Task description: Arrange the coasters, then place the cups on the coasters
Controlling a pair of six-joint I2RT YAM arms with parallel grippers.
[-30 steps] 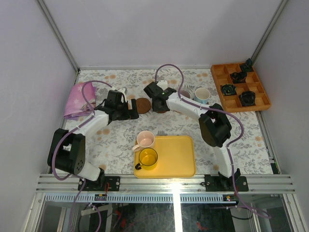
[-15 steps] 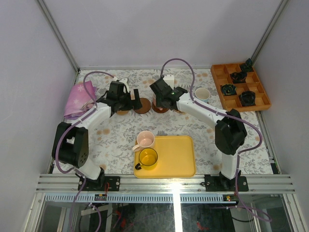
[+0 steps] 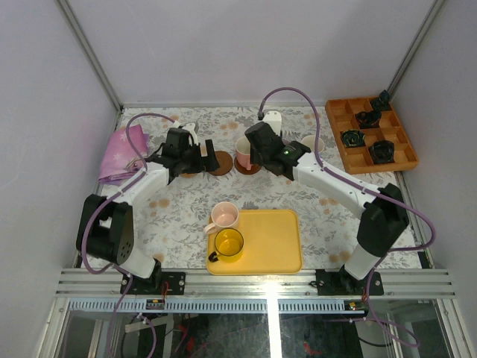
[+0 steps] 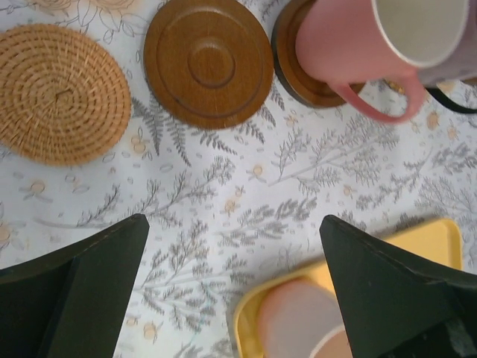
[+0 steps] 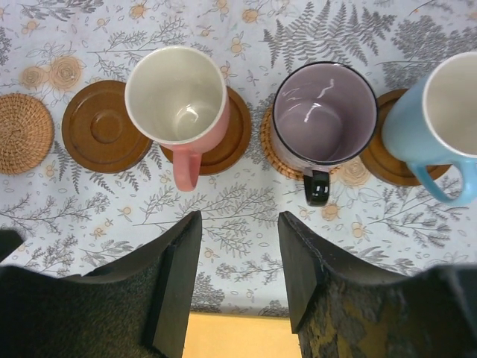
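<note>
Floral tablecloth (image 3: 179,216) carries a row of five coasters along its far side. Three are filled: pink cup (image 5: 177,95), grey-purple cup (image 5: 324,112) and light blue cup (image 5: 447,112) each sit on one. The dark wooden coaster (image 5: 104,127) and tan woven coaster (image 5: 22,133) lie bare at the left end, and we judge them meant for the yellow cup (image 3: 229,244) on the yellow tray (image 3: 272,242) and the pale pink cup (image 3: 224,216) at the tray's corner. The right gripper (image 5: 238,220) hovers over the row, fingers parted and holding nothing. The left gripper (image 4: 232,224) hangs spread wide and empty near the bare coasters.
</note>
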